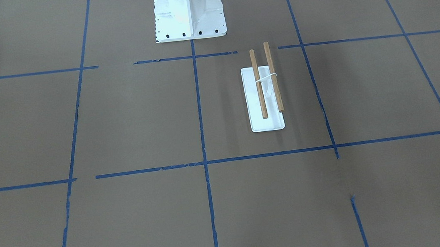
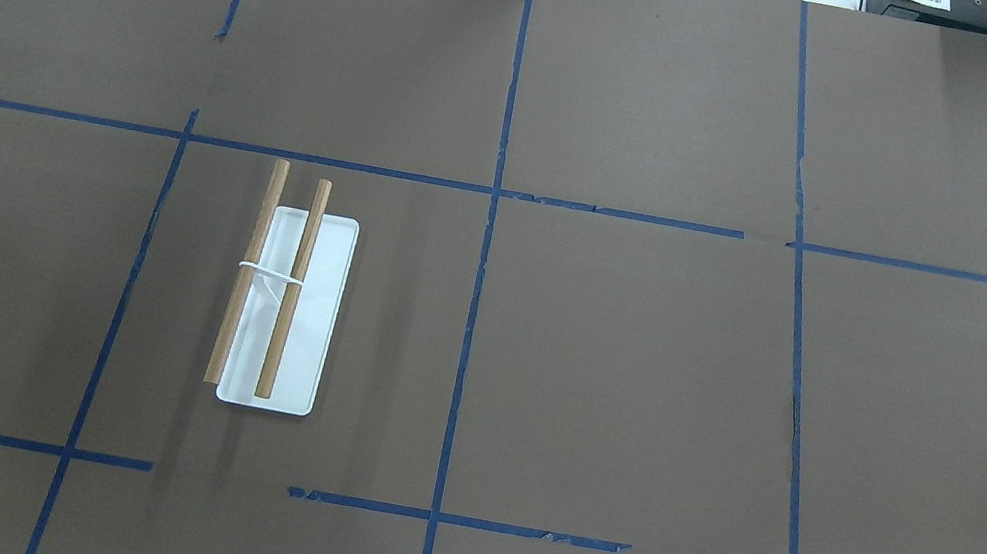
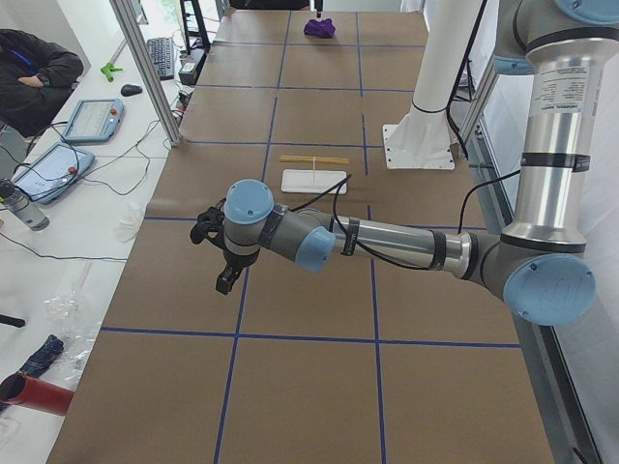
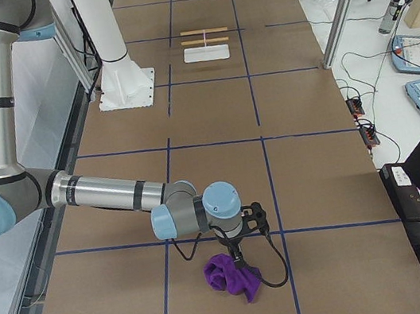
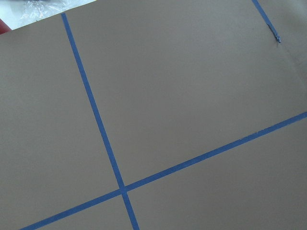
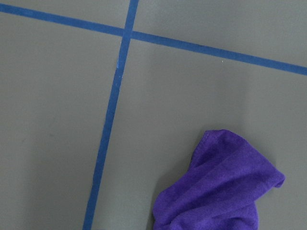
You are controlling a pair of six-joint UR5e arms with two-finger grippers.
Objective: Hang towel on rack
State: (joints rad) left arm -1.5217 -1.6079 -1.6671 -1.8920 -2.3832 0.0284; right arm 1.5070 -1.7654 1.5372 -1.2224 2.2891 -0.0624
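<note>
Purple towel (image 6: 220, 187) lies by my right gripper (image 4: 237, 255), not grabbed yet. Can't tell the fingers' spread. Next I'd pinch it and haul it to the rack (image 2: 286, 301).

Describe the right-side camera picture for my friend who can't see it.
A crumpled purple towel lies on the brown table near the camera, with the robot's right gripper low just above it. Far along the table stands the small rack, its two wooden dowels bare.
</note>
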